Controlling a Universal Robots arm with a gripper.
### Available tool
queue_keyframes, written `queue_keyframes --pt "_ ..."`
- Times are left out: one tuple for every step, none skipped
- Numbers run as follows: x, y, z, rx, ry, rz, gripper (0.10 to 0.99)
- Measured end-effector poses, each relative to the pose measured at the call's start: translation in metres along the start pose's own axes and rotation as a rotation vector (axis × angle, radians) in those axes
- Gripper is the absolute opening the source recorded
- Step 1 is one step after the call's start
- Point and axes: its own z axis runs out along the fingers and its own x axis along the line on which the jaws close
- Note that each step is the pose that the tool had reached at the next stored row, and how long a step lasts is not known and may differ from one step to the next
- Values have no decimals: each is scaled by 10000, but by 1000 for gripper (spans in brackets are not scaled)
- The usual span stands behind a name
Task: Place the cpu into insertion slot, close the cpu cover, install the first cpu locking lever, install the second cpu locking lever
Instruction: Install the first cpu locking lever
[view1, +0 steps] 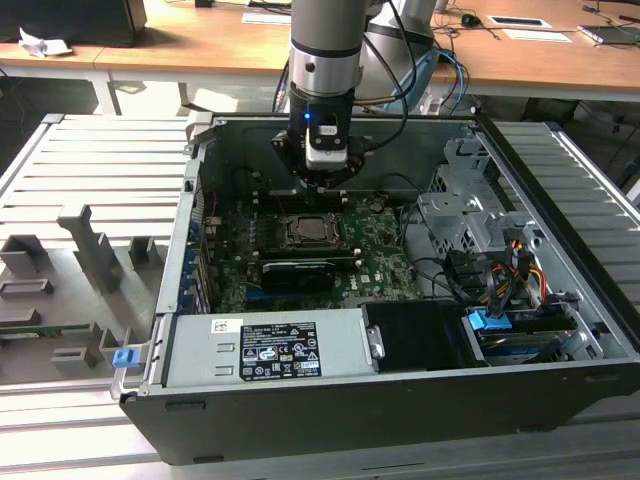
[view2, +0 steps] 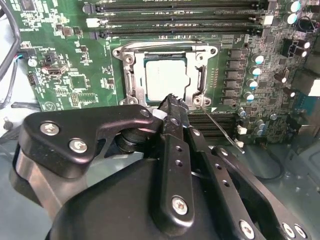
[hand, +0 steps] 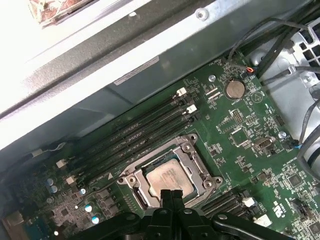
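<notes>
The cpu (view2: 165, 77) lies flat in the insertion slot (view2: 141, 94), its dull silver top showing through the cut-out of the cpu cover (view2: 165, 49). The cover lies down around the chip. A thin metal locking lever (view2: 222, 130) sticks out loose from one corner of the socket. My gripper (view2: 172, 101) is shut, with nothing seen between its fingers, and its tips hover at the socket's edge beside the cover. In the first wrist view the gripper (hand: 172, 196) meets the edge of the cpu (hand: 169, 176). In the exterior view the gripper (view1: 322, 183) hangs just behind the socket (view1: 305, 231).
Long black memory slots (view2: 175, 22) run along both sides of the socket. A black expansion card (view1: 295, 272) and the grey power supply (view1: 265, 350) lie toward the case front. The drive cage and cables (view1: 480, 240) stand at the exterior view's right.
</notes>
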Motion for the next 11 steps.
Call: queue_keyframes --pt "0 0 0 0 0 -51 106" --pt "0 0 0 1 1 -108 106" --pt "0 0 0 1 2 -147 106" --pt "0 0 0 1 3 -192 106" --pt "0 0 0 1 3 -233 106" --pt "0 0 0 1 4 -283 106" --pt "0 0 0 2 5 -328 106" --pt "0 0 0 2 6 -397 106" --pt "0 0 0 3 6 -445 106" --pt "0 0 0 3 9 -565 106" --pt "0 0 0 4 10 -682 106"
